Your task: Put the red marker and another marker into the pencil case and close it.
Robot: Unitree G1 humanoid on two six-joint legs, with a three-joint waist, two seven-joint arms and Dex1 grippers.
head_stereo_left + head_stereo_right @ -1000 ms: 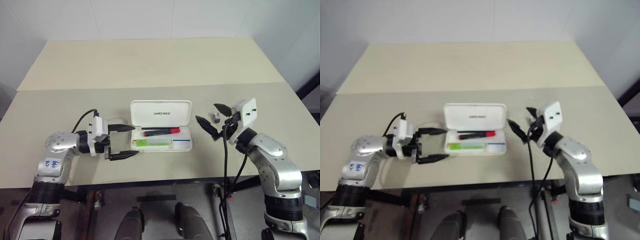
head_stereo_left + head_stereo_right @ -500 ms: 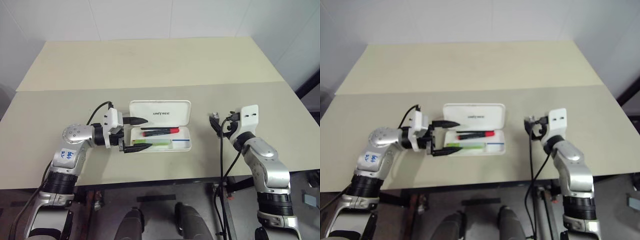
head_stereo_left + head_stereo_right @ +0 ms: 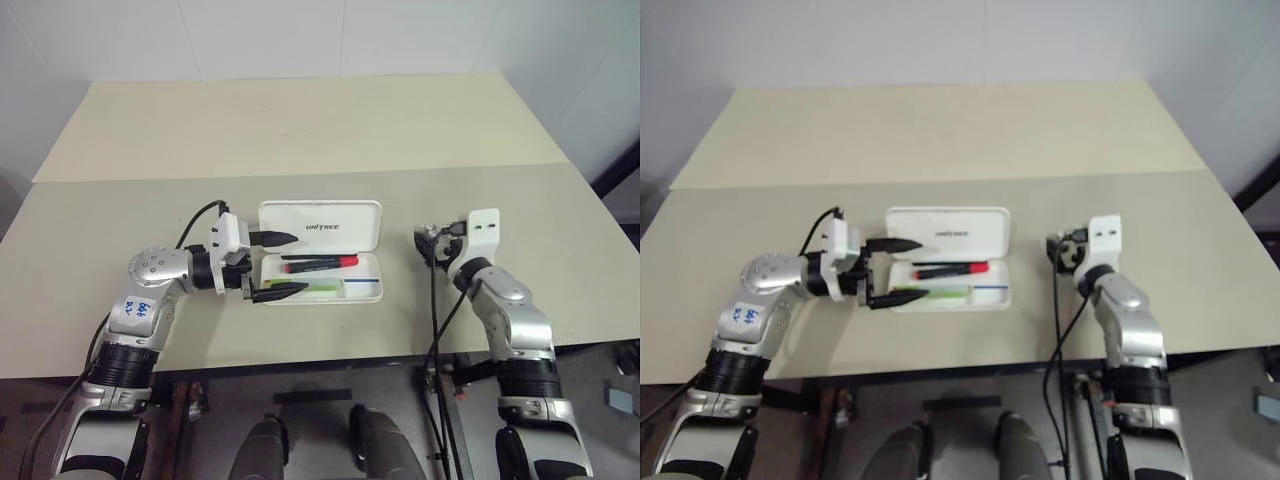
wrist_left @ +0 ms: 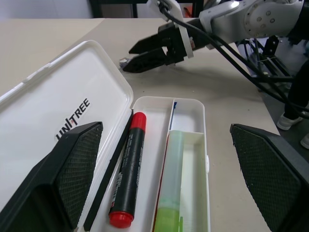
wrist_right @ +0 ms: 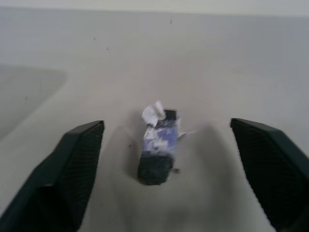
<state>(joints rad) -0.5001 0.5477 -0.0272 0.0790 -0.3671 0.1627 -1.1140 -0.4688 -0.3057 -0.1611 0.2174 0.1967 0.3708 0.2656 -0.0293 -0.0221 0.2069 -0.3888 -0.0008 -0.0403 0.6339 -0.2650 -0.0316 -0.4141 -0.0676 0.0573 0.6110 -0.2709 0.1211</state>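
With the left gripper [image 3: 268, 266] spread at the open pencil case [image 3: 322, 262], a misjudged lid push may slide it toward the table's [image 3: 300, 130] near edge; right gripper [image 5: 166, 169] also spread.

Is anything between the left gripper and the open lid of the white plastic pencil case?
Nothing visible. The left gripper stands open at the case's left end, one finger by the raised lid. The red marker and green marker lie inside the tray.

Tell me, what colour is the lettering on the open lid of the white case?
Black, on the pencil case lid; the left wrist view shows it best.
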